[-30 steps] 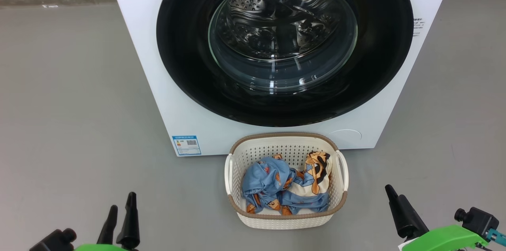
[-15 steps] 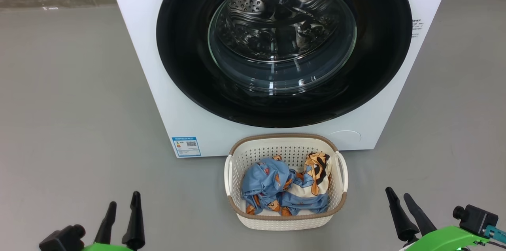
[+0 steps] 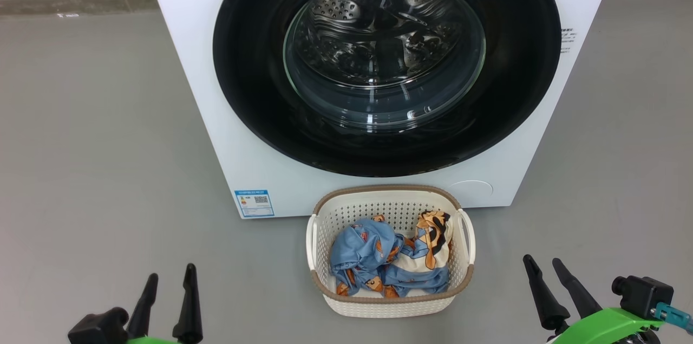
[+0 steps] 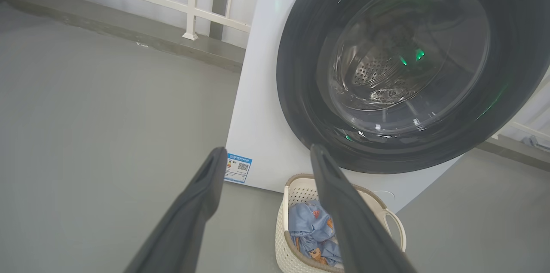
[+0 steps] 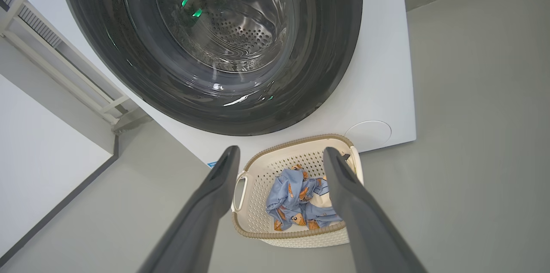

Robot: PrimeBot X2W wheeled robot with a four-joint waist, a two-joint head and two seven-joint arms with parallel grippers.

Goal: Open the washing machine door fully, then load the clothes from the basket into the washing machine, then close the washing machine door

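Our left gripper [image 3: 170, 273] and right gripper [image 3: 540, 260] low at either side, fingers spread wide, holding nothing, washing machine door [image 3: 249, 89] closed against the white washing machine [image 3: 189, 35], between our grippers the clothes [image 3: 379, 257] heaped in the basket [image 3: 390, 306], just before the machine on grey floor [image 3: 97, 143]

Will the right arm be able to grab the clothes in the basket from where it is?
Probably yes. The right gripper is open, only floor lies between it and the basket, and the clothes sit uncovered inside.
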